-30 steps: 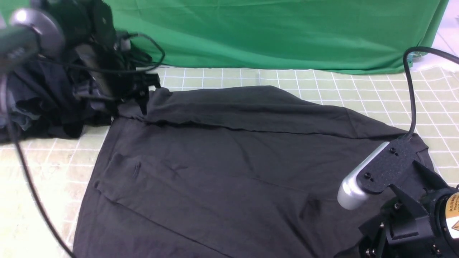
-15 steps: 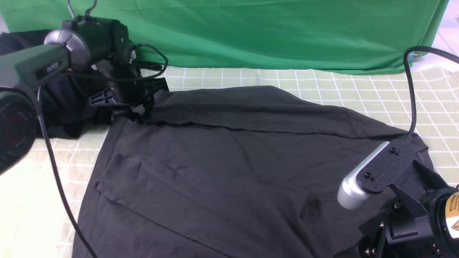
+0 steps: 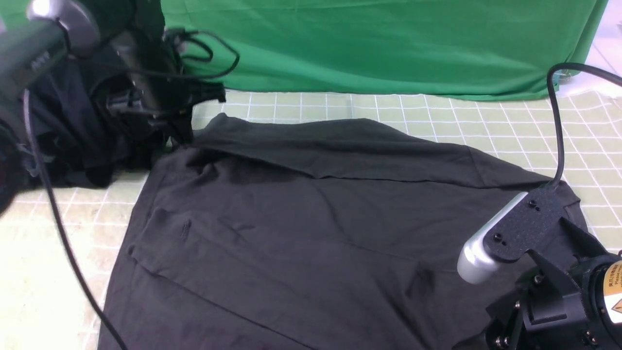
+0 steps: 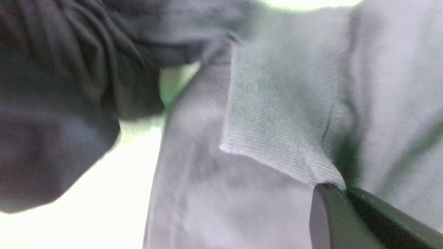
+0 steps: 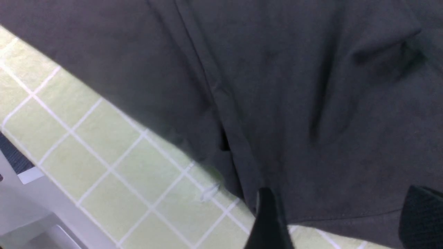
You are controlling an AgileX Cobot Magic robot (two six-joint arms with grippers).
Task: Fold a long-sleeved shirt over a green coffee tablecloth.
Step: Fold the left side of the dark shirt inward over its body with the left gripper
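The long-sleeved shirt (image 3: 311, 218) lies spread, plain side up, on the green coffee tablecloth (image 3: 486, 121); its print is hidden. A sleeve is folded across its far edge. My left gripper (image 3: 182, 133) is at the shirt's far left corner, shut on the fabric and holding it raised off the cloth. In the left wrist view the ribbed cuff (image 4: 277, 121) runs into the closed left gripper (image 4: 341, 188). My right gripper (image 5: 342, 207) hovers open over the shirt's hem (image 5: 328, 218) at the near right, with one finger (image 5: 268, 214) by the shirt's edge.
A blacker heap of clothing (image 3: 63, 136) sits at the far left, behind my left arm. A plain bright green backdrop (image 3: 364, 43) hangs along the back. The right arm's cable (image 3: 559, 121) loops over the cloth at the right. A grey table edge (image 5: 31, 204) borders the tablecloth.
My left gripper has risen and pulled back slightly with the shirt's far left corner, lifting that fold off the shirt. The right arm has not moved.
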